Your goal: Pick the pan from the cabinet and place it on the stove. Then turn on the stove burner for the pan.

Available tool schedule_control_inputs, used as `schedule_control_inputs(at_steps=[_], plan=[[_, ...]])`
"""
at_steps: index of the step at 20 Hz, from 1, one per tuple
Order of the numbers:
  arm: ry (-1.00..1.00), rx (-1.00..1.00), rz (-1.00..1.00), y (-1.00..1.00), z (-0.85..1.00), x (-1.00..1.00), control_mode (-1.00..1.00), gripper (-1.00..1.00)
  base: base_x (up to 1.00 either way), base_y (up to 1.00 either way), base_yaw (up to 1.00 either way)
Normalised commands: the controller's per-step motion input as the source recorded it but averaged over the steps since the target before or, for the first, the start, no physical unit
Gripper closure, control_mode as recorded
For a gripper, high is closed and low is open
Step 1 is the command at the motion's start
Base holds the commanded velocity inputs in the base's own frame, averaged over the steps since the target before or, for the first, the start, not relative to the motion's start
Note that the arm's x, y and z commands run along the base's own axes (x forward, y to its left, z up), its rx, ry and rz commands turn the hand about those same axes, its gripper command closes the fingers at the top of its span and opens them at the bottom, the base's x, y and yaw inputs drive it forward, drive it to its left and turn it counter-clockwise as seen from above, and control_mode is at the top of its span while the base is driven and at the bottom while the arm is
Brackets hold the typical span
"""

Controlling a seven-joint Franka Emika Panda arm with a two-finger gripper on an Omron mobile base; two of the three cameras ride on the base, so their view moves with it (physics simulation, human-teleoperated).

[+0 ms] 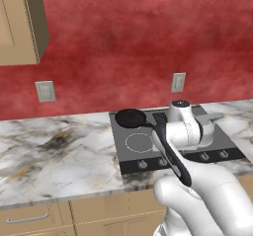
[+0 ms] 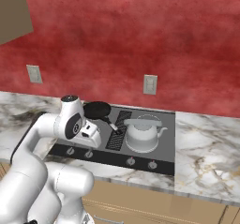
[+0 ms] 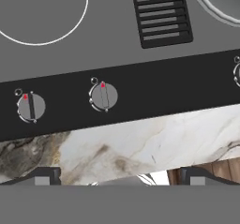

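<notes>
The black pan sits flat on the back left of the stove, its thin handle pointing toward the centre vent. It covers the stove burner beneath it. My gripper is open and holds nothing, hanging just above the stove's front knob strip. Two round knobs lie ahead of the fingertips; the second from the left is the nearer to the middle. The tan cabinet hangs at the upper left, doors shut.
A white kettle stands on the right half of the stove, beside the black vent grille. A white ring marks the bare front left zone. Marble counter runs on both sides; drawers sit below.
</notes>
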Motion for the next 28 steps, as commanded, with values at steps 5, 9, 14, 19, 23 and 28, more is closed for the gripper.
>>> schedule_control_inputs(at_steps=[5,9,14,19,23,28], plan=[[0.02,0.0,0.0,0.0,-0.07,0.1,-1.0,-1.0,0.0,0.0,0.0],[0.04,0.0,0.0,0.0,-0.04,0.12,-1.0,-1.0,0.0,0.0,0.0],[0.07,0.0,0.0,0.02,-0.07,0.09,-1.0,-1.0,0.0,0.0,0.0],[0.07,0.0,0.0,0.06,-0.13,0.11,-1.0,-1.0,0.0,0.0,0.0],[0.06,0.0,0.0,0.02,-0.16,0.15,-1.0,-1.0,0.0,0.0,0.0],[0.04,0.0,0.0,0.0,-0.16,0.16,-1.0,-1.0,0.0,0.0,0.0]])
